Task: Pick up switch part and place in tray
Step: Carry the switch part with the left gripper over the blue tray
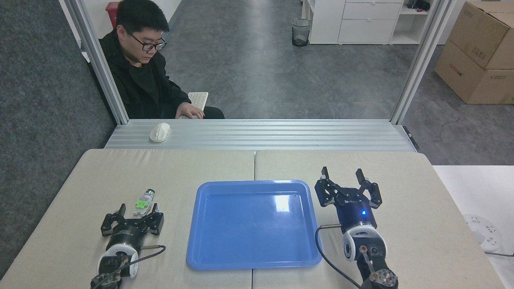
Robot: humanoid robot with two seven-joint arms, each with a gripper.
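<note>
Right now my left end effector (137,210) sits low on the tabletop (80,188) at the left, fingers spread wide and holding nothing, with the switch part (144,199) lying just beyond its fingertips on the far side, dark cap pointing away from me and slightly right, green block toward me. As I judge it, the step in hand is the grasp itself, and doing it well means lining the open fingers up so they straddle the body across its short width, not along its length, then advancing until the whitish body sits well between the pads before I close. The part is small and looks light, so a finger that touches first could nudge or roll it; I would approach slowly and squarely. To the right of it lies the blue tray (209,257), empty, its near-left rim close to the left arm, so the carry should be short: lift clear of the raised rim, move right, lower and release. Farther right, my right end effector (342,175) rests beside the tray, fingers wide apart and holding nothing, well clear of the work.
</note>
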